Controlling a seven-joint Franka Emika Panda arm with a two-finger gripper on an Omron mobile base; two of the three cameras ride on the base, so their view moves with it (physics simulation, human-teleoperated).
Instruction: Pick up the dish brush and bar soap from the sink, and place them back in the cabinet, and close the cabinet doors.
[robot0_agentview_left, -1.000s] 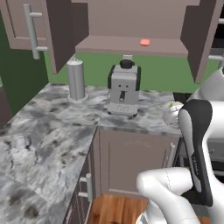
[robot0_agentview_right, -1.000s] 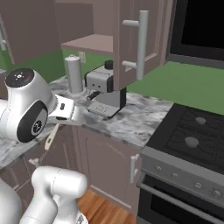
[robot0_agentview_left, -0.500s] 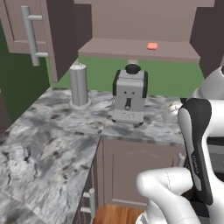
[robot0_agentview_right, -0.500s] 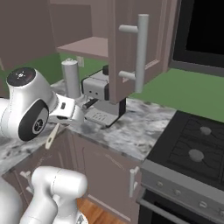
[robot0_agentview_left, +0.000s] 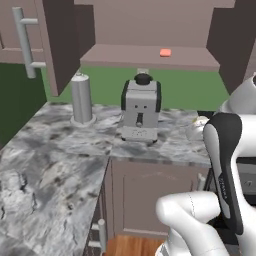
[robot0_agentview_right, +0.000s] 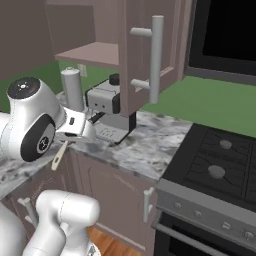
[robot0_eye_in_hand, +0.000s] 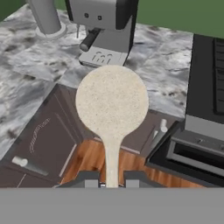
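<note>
Gripping the brush (robot0_eye_in_hand: 111, 105) by its thin handle, the hand (robot0_eye_in_hand: 111, 180) has both fingers closed on it, round head pointing away over the table (robot0_eye_in_hand: 39, 74) edge. Beyond the head stands the coffee machine (robot0_eye_in_hand: 105, 26). Up on the cabinet (robot0_agentview_left: 150, 55) shelf, above the hand, lies the soap (robot0_agentview_left: 165, 52), doors (robot0_agentview_right: 145, 55) open.

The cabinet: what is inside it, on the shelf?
On the cabinet shelf lies only the bar soap. The shelf's right end is hidden behind the cabinet doors.
</note>
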